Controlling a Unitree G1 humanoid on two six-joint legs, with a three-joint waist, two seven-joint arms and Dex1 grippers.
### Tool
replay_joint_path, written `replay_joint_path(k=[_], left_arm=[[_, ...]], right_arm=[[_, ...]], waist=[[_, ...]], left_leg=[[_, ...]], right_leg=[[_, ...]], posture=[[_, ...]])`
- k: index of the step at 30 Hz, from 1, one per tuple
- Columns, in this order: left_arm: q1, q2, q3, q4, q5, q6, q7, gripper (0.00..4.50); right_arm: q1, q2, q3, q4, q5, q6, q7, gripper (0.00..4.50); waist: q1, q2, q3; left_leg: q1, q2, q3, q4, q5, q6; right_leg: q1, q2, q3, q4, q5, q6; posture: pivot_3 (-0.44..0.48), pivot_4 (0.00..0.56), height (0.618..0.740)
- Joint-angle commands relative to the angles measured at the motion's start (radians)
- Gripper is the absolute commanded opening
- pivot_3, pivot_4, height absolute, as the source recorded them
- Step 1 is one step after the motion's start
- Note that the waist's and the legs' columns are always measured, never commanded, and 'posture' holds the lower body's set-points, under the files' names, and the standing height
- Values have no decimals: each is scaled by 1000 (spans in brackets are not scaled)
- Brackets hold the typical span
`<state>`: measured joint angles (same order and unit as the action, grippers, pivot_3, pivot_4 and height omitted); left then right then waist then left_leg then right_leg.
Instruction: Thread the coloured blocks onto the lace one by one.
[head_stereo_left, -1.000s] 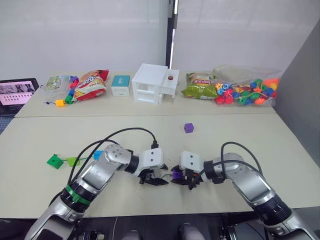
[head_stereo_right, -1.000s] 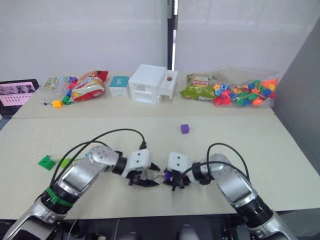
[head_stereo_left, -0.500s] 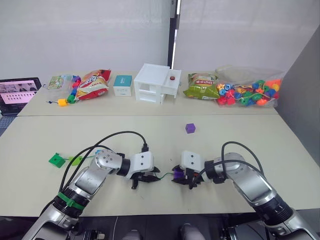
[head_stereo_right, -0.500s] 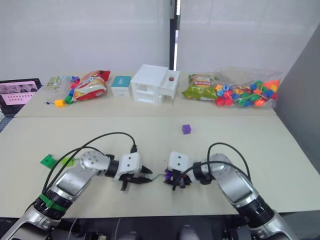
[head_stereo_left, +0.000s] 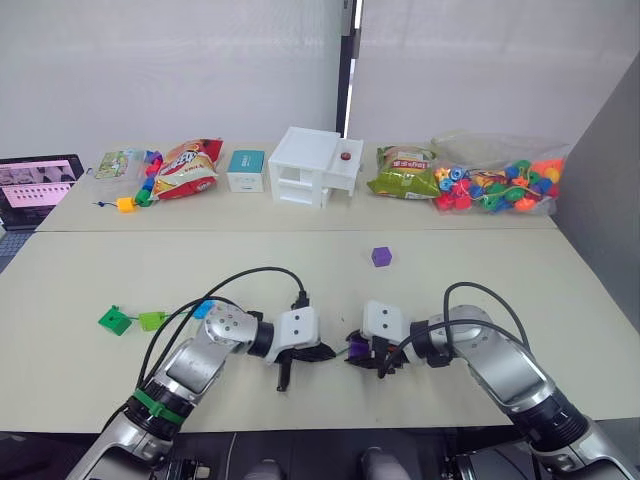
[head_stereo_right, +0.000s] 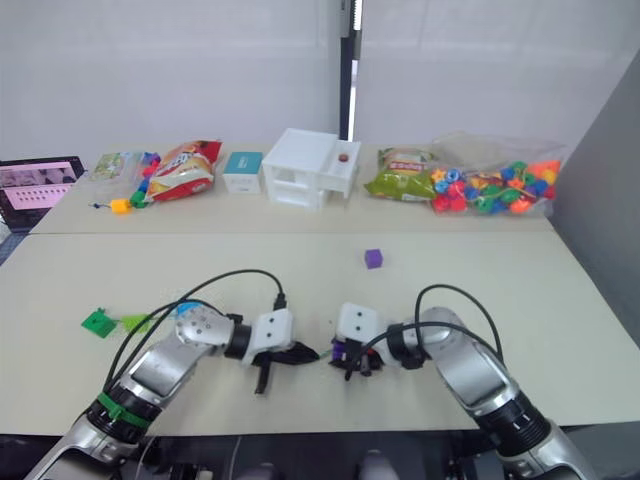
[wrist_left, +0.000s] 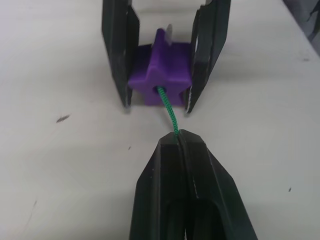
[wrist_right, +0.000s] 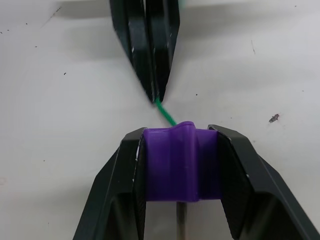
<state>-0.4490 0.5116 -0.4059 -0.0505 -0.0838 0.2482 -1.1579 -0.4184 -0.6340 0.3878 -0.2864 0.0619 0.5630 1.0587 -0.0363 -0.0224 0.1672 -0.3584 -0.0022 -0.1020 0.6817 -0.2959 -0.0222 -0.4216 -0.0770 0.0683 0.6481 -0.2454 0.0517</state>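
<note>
From the head camera, we hold a small purple plastic block (head_stereo_left: 357, 347) in our right gripper (head_stereo_left: 372, 358) near the table's front edge. In our left wrist camera, our left gripper (wrist_left: 180, 140) pinches the thin green lace (wrist_left: 169, 110), feeding it through. No writing is readable.

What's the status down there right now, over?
Right end effector shut on purple block. Left end effector shut on green lace, lace in block's hole. Nothing in the way.
</note>
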Motion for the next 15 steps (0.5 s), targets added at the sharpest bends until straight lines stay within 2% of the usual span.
replay_joint_path(k=[1, 11, 13, 15], left_arm=[[-33, -25, -3, -35, -9, 16, 10, 0], [-21, -7, 6, -80, -13, 79, 14, 0], [-20, 4, 16, -89, -22, 101, 13, 534], [-17, 28, 25, -105, -39, 124, -12, 1132]], right_arm=[[-5, 4, 9, -31, 7, 7, -6, 1377], [-12, 11, 21, -27, 6, 26, -6, 1377], [-10, 15, 17, -29, 8, 39, -15, 1377], [-5, 24, -6, -38, 20, 58, -37, 2418]], waist=[[0, 0, 0], [-5, 0, 0], [-5, 0, 0], [-7, 0, 0]], left_leg=[[0, 0, 0, 0, 0, 0], [0, 0, 0, 0, 0, 0], [1, 0, 0, 0, 0, 0], [1, 0, 0, 0, 0, 0]], right_leg=[[0, 0, 0, 0, 0, 0], [0, 0, 0, 0, 0, 0], [0, 0, 0, 0, 0, 0], [0, 0, 0, 0, 0, 0]], posture=[[0, 150, 740], [0, 150, 740], [0, 150, 740], [0, 150, 740]])
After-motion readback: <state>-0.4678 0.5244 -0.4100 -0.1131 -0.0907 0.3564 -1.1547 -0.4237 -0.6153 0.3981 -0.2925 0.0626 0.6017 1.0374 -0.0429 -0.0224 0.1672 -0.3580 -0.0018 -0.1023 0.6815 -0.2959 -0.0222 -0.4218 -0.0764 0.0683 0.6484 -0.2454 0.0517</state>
